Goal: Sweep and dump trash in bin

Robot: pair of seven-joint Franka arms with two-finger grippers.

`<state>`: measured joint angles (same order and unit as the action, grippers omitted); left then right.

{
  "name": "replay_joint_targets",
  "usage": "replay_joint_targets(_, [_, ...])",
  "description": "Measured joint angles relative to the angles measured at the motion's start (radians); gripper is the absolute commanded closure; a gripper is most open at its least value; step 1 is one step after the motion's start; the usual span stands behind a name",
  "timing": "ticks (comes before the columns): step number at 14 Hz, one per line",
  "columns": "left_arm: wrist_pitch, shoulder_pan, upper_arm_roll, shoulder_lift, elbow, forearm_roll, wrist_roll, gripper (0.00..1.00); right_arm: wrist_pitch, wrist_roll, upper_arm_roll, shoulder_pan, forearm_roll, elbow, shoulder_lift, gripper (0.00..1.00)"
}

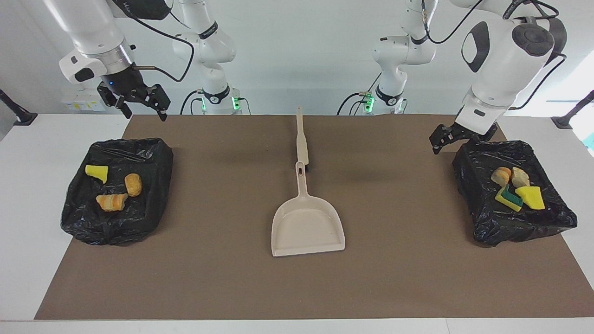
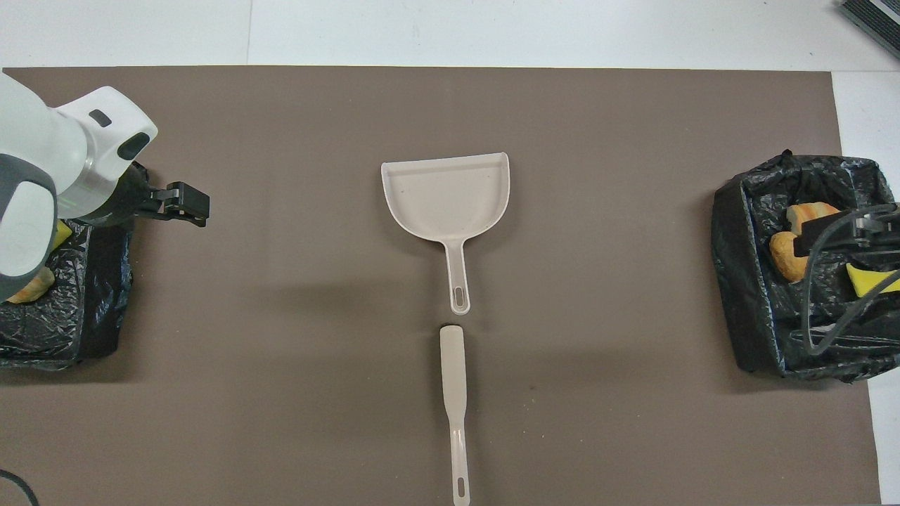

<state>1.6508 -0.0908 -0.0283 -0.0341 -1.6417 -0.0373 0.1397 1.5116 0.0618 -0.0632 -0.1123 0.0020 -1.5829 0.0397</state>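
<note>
Black bin (image 2: 738, 281) under right end effector (image 2: 854, 232)

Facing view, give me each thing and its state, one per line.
dustpan: empty, flat on mat.
brush: lying flat, untouched.
bin at right arm's end: holds three scraps.
bin at left arm's end: holds four scraps.
left pincer: open, empty.
right pincer: open, empty.

1. The dustpan (image 1: 307, 225) and brush (image 1: 301, 139) look like smooth matt beige plastic.
2. The bin liners (image 1: 118, 190) are crinkled, glossy black plastic film.
3. The brown mat (image 1: 232, 278) looks matt.
4. The trash (image 1: 519, 190) looks spongy and crusty.
</note>
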Motion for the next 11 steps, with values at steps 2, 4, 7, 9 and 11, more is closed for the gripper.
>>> replay_joint_targets(2, [-0.008,0.007,0.000,0.028,0.000,0.011,0.000,0.00,0.000,0.000,0.000,0.000,0.000,0.000,0.000,0.00])
replay_joint_targets(4, [-0.013,0.009,0.002,0.057,0.001,0.024,0.000,0.00,0.000,0.000,0.000,0.000,0.000,0.000,0.000,0.00])
replay_joint_targets(7, [-0.077,0.009,0.001,0.104,0.005,0.024,-0.004,0.00,0.000,0.000,0.000,0.000,0.000,0.000,0.000,0.00])
replay_joint_targets(9, [-0.089,0.009,0.003,0.118,0.010,0.024,-0.015,0.00,0.000,0.000,0.000,0.000,0.000,0.000,0.000,0.00])
replay_joint_targets(11, [-0.089,0.009,0.002,0.126,0.014,0.025,-0.018,0.00,0.000,0.000,0.000,0.000,0.000,0.000,0.000,0.00])
